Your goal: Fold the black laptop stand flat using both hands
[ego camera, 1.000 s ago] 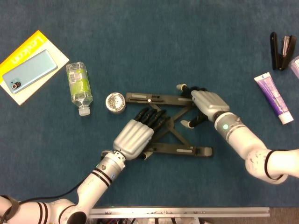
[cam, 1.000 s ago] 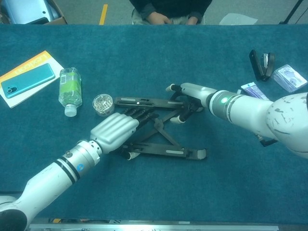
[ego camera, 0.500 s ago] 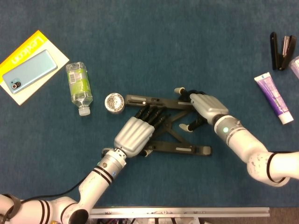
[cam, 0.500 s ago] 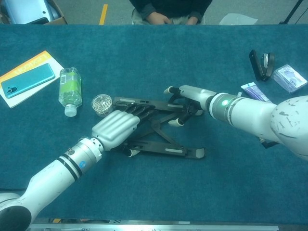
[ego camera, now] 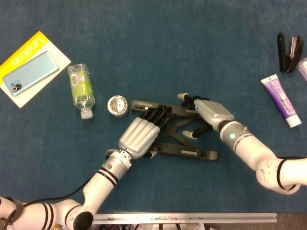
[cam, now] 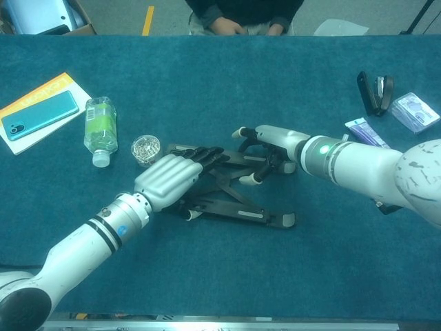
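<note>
The black laptop stand point(ego camera: 188, 152) lies mid-table, its crossed bars partly drawn together between a far rail and a near rail point(cam: 242, 214). My left hand point(ego camera: 138, 137) lies over the stand's left part, with its dark fingers across the far rail and its thumb down at the near rail. My right hand point(ego camera: 211, 113) grips the far rail's right end, with fingers over the top and the thumb tucked under towards the crossed bars. In the chest view, the left hand point(cam: 169, 181) and the right hand point(cam: 277, 141) sit on the same two ends.
A small round tin of clips point(ego camera: 117, 104) sits just left of the far rail, with a plastic bottle point(ego camera: 81, 86) beyond it. A phone on a yellow booklet point(ego camera: 29, 72) is far left. A purple tube point(ego camera: 281, 99) and a black stapler point(ego camera: 289, 51) lie right. A person point(cam: 244, 14) sits across the table.
The far rail has slid towards the near rail and the stand is narrower front to back. Both hands have moved with it, staying on the same ends.
</note>
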`<state>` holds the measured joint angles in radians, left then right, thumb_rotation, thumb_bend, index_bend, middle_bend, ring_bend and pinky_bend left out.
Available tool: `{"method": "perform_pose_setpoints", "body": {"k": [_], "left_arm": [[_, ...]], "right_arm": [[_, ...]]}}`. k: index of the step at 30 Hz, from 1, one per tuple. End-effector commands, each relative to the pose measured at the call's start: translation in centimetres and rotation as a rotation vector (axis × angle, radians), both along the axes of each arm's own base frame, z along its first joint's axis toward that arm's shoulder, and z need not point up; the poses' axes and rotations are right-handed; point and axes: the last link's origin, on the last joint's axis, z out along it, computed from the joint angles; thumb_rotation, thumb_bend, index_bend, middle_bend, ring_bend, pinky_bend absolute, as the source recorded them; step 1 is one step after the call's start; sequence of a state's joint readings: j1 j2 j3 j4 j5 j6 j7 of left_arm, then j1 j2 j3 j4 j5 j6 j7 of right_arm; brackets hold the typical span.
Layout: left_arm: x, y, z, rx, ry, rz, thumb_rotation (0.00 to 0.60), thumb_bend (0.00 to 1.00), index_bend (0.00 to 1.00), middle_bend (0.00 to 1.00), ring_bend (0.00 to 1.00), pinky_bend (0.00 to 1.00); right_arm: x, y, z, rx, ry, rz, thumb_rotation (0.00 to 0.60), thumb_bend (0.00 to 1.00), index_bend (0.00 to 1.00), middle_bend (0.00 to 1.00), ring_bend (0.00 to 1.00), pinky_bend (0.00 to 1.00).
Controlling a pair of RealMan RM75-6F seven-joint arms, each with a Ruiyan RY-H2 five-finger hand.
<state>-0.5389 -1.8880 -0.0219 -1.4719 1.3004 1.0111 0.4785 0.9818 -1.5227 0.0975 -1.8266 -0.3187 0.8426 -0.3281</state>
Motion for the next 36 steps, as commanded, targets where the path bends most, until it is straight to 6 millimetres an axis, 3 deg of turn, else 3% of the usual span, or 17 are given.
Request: {"method": "perform_pose_setpoints", "body": {"k": [1,16,36], "left_arm": [[0.1,0.1,0.0,0.0,0.001,0.0,0.6,0.32,0.0,0.0,0.0,0.0],[0.1,0.6,-0.4,0.002,0.013,0.013,0.6,0.32,0.0,0.0,0.0,0.0],[-0.3,0.7,0.5,0.048,0.01,0.021,0.6,0.32,0.0,0.0,0.0,0.0]], "right_arm": [[0.0,0.0,0.0,-0.001,-0.002,-0.001,0.564,0.24,0.0,0.22,0.0,0.03],[-0.3,-0.1,0.2,-0.009,-0.001,-0.025,0.555,0.24,0.0,0.22,0.0,0.03],[-0.5,0.1,0.4,-0.008,0.003,-0.026,0.535,0.24,0.0,0.22,0.0,0.03]]}}
